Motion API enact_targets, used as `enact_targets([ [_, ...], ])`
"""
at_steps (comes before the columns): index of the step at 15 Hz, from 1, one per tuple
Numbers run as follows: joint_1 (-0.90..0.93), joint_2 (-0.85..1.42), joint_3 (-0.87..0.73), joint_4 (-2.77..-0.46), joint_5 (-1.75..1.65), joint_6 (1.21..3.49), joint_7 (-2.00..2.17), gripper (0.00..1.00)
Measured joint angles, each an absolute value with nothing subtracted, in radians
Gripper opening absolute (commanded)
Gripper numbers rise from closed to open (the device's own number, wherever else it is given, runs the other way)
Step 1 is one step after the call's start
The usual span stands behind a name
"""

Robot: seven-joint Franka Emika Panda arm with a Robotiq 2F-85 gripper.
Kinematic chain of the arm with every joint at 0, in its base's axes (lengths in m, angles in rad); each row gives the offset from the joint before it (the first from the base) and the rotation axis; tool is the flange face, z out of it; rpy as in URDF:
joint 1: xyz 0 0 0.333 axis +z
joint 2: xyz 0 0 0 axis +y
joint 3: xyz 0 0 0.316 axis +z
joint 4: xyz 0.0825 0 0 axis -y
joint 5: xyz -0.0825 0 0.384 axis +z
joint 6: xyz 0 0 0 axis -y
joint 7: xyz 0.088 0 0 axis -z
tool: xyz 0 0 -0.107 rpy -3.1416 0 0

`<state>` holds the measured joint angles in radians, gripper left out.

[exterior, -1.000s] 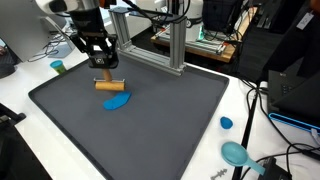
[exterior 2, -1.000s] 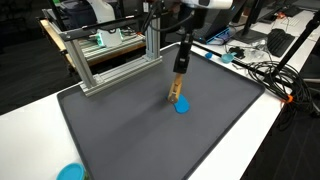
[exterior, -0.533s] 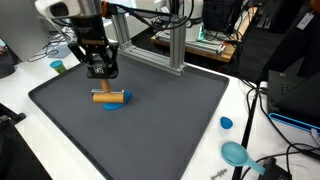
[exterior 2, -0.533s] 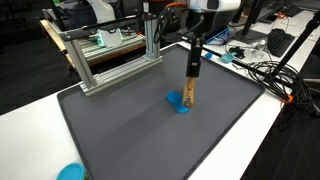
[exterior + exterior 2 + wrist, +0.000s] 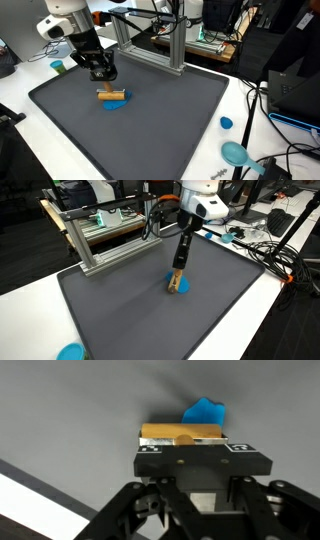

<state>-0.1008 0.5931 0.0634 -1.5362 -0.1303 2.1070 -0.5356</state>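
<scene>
A short wooden roller (image 5: 112, 95) lies across a flat lump of blue dough (image 5: 118, 103) on the dark grey mat (image 5: 170, 125). My gripper (image 5: 105, 82) reaches down from above and is shut on the roller (image 5: 176, 280), which presses on the blue dough (image 5: 182, 287). In the wrist view the roller (image 5: 180, 433) shows just beyond a black block with two markers on the gripper (image 5: 190, 458). The blue dough (image 5: 205, 409) pokes out behind it. That block hides my fingertips.
An aluminium frame (image 5: 150, 40) stands at the mat's back edge, also in an exterior view as the frame (image 5: 110, 235). A small blue cap (image 5: 226, 123) and a teal scoop (image 5: 237, 153) lie on the white table. Cables (image 5: 262, 250) run beside the mat.
The gripper has come down with the roller onto the blue dough and shifted it back and forth over it. The dough has stayed in about the same place.
</scene>
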Motion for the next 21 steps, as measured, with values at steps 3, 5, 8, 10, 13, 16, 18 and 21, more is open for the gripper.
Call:
enact_targets([
  [3, -0.107, 0.615, 0.04, -1.498, -0.132, 1.976, -0.541, 0.22],
  [5, -0.111, 0.628, 0.032, -1.48, -0.139, 1.919, -0.543, 0.22],
  [8, -0.111, 0.635, 0.029, -1.465, -0.142, 1.9, -0.542, 0.22],
  [10, -0.11, 0.629, 0.029, -1.464, -0.142, 1.929, -0.542, 0.22],
  [13, -0.107, 0.568, 0.037, -1.488, -0.142, 2.023, -0.538, 0.22],
  [16, -0.09, 0.44, 0.054, -1.595, -0.14, 2.122, -0.519, 0.22],
  [18, -0.065, 0.344, 0.057, -1.69, -0.141, 2.175, -0.475, 0.22],
  [21, -0.029, 0.205, 0.055, -1.841, -0.142, 2.26, -0.331, 0.22],
])
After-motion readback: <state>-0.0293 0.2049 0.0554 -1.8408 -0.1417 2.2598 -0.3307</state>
